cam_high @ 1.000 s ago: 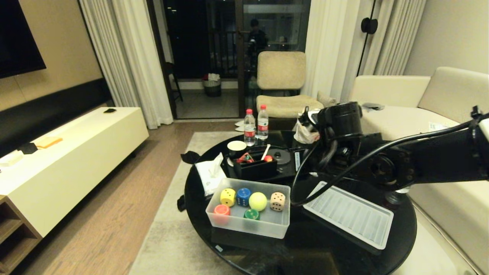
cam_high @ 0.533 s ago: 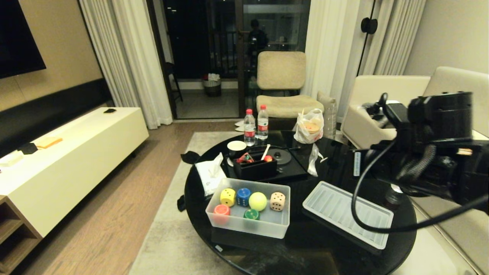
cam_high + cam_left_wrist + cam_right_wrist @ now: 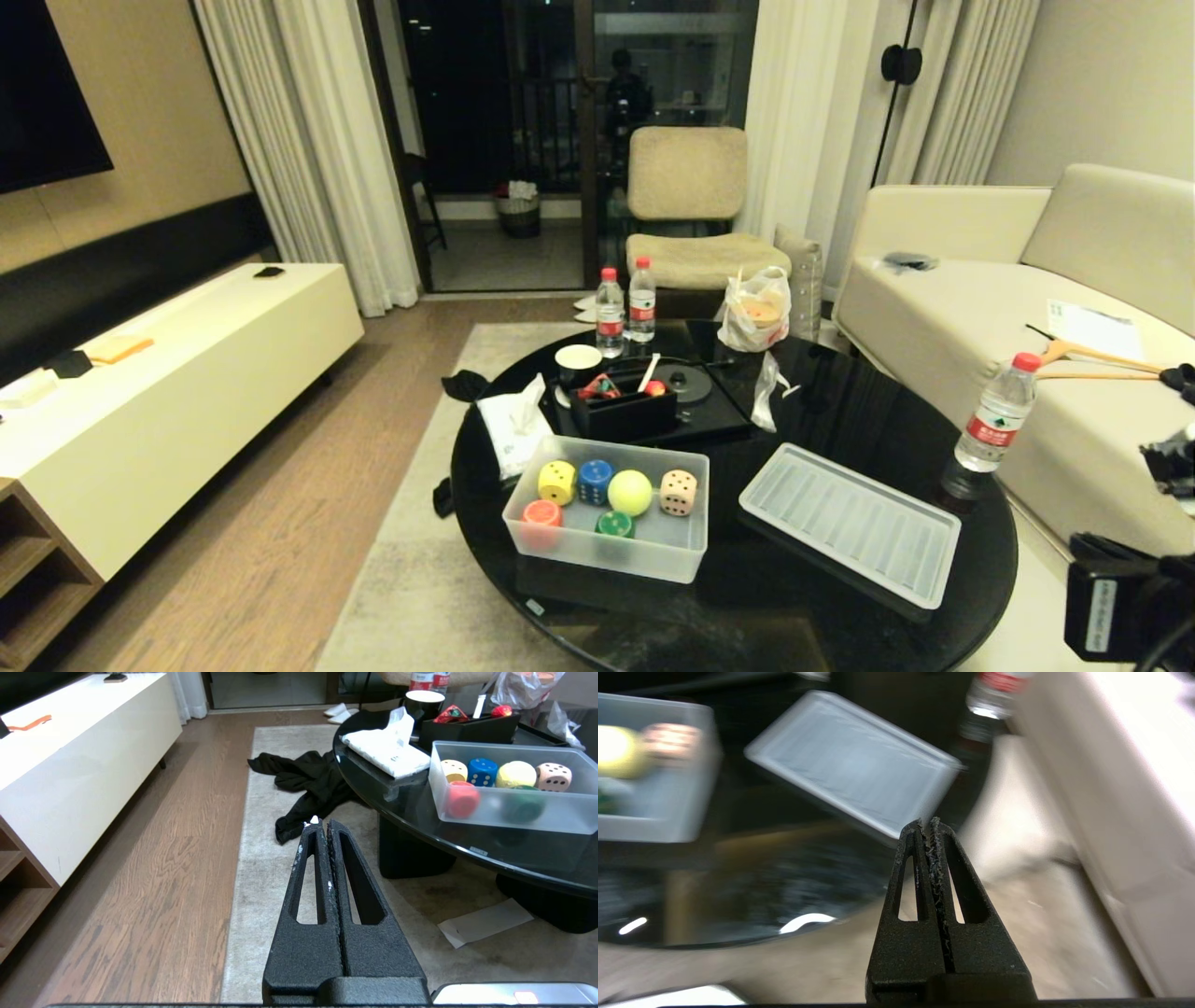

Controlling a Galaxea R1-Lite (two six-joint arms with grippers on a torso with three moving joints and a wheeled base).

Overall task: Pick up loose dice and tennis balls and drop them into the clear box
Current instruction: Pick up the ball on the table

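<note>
Glossy black glass forms the round surface [image 3: 840,411] seen from the head, and on it sits the clear box [image 3: 605,551], a translucent plastic tub. Five rounded dice are held in it: yellow [image 3: 556,482], blue [image 3: 595,481], beige [image 3: 679,492], red-orange [image 3: 541,514] and green [image 3: 614,524], with one fuzzy tennis ball [image 3: 630,492] among them. The flat ribbed lid [image 3: 850,523] lies just beside the box. Behind the box stands a black tray [image 3: 624,411] of small items. Only a dark part of the right arm [image 3: 1120,597] is seen at the lower right corner; a second ago it stretched across the surface above the lid.

From the left wrist, the left gripper [image 3: 321,823] is seen low beside the surface, over a grey rug [image 3: 261,868], its textured black fingers pressed together on nothing. The box [image 3: 509,812] and its contents are visible through its cloudy wall.

From the right wrist, blurred by motion, the right gripper [image 3: 927,822] is seen off the surface's edge, fingers pressed together and empty, with the lid [image 3: 852,767] and box [image 3: 658,821] beyond.
</note>
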